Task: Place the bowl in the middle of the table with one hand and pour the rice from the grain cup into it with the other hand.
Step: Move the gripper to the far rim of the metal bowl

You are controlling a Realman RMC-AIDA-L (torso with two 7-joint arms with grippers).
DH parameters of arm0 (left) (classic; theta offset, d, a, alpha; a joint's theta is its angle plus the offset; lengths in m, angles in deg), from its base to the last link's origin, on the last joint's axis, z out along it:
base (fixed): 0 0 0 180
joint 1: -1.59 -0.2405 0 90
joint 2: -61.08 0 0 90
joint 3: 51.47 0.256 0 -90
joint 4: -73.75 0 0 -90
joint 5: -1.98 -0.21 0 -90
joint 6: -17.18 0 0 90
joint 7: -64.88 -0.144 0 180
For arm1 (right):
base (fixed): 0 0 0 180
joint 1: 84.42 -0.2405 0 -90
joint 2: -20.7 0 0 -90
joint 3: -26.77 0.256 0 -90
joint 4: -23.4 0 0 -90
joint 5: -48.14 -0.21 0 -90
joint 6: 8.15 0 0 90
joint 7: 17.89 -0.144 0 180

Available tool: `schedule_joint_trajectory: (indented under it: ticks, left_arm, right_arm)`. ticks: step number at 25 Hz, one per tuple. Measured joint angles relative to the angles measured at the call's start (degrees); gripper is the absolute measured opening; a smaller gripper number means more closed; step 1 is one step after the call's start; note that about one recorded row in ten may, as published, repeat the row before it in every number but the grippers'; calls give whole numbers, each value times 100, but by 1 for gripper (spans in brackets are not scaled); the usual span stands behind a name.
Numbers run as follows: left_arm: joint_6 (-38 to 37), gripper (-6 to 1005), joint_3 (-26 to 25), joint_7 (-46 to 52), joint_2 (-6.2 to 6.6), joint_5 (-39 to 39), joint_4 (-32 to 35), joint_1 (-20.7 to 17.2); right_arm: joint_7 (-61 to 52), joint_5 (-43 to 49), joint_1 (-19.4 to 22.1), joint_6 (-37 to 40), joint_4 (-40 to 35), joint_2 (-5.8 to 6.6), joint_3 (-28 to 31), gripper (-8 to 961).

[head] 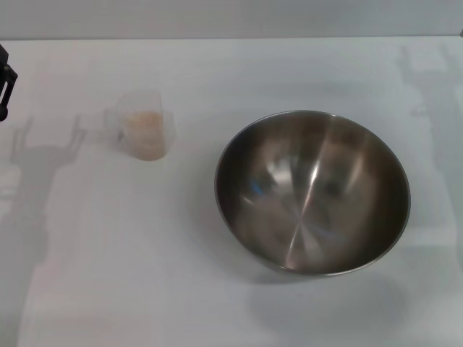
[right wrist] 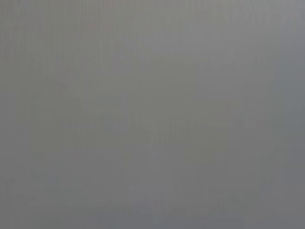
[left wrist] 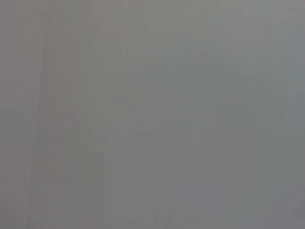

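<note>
The steel bowl stands empty on the white table, right of the middle in the head view. The clear grain cup stands upright at the back left, its handle to the left, with pale rice inside. A dark part of my left gripper shows at the far left edge, well left of the cup and apart from it. My right gripper is out of view. Both wrist views show only plain grey.
The table's far edge runs along the top of the head view against a grey wall. Arm shadows fall on the tabletop at the left and at the back right.
</note>
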Motion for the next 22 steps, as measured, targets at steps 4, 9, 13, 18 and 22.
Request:
schedule_joint_trajectory:
  ticks: [4, 9, 13, 18, 22]
  left_arm:
    - [-1, 832, -20, -1, 0, 0, 14, -6]
    - [-4, 832, -20, -1, -7, 0, 14, -14]
    - [0, 831, -22, -1, -9, 0, 14, -24]
    - [50, 831, -57, -1, -9, 0, 14, -35]
    - [74, 830, -69, -1, -9, 0, 14, -48]
  right_arm:
    - [0, 0, -11, -1, 10, 0, 0, 755]
    - [-1, 0, -46, -9, 22, 7, 0, 755]
    - [-1, 0, -51, -207, 153, 18, 0, 755]
    - [52, 84, 73, -1251, 1028, 251, 0, 755]
    - [28, 158, 378, -3038, 2542, 790, 62, 755]
